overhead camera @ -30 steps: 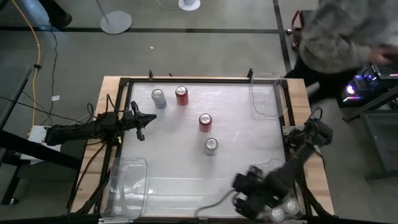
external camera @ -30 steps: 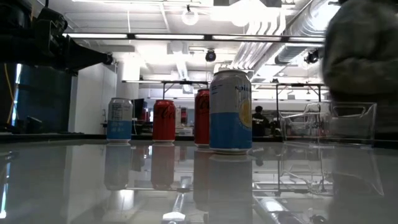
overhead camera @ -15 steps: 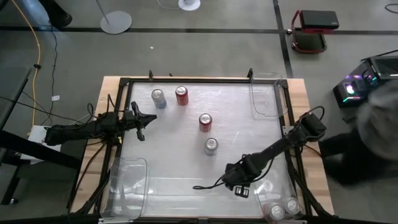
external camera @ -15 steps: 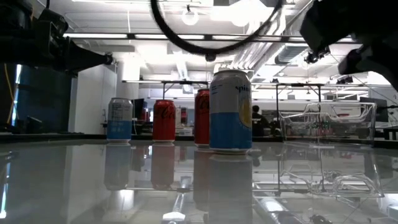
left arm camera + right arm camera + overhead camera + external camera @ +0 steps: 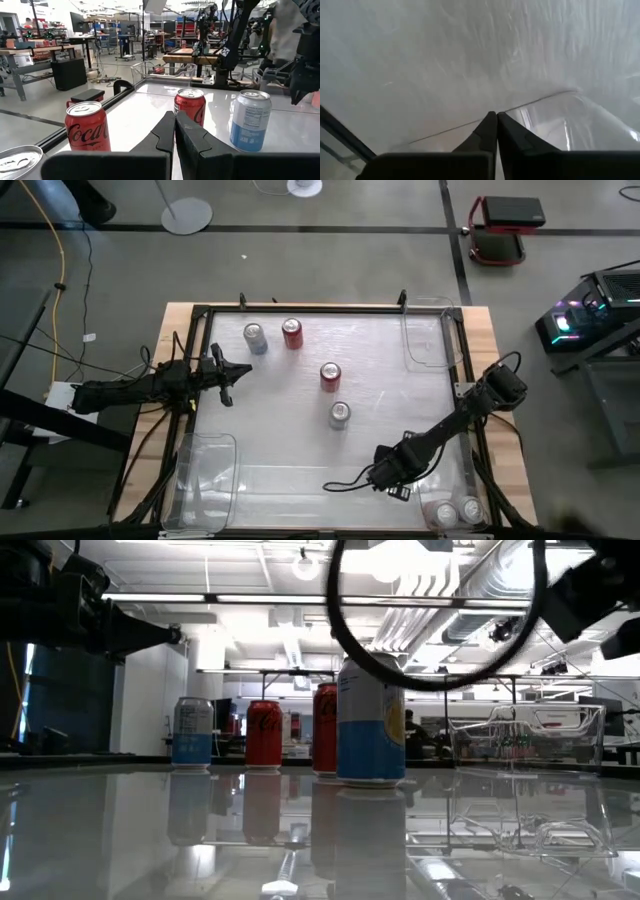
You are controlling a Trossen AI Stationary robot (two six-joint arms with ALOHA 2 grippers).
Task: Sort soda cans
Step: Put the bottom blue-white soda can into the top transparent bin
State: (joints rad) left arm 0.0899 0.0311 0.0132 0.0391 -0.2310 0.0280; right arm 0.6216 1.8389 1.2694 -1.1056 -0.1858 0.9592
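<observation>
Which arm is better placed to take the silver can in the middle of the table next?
Probably the right. Its gripper hangs empty, jaws shut, beside the silver can; the left gripper waits at the table's left edge, nearer the far cans.

"Coca-Cola" script — on the red soda can — other labels unreadable

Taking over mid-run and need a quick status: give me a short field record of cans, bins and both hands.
cans loose on table: four; silver-blue can, red can, second red can, silver can
cans binned: two silver tops in bottom-right clear bin
left hand: shut, empty, at left edge
right hand: shut, empty, beside that bin
</observation>
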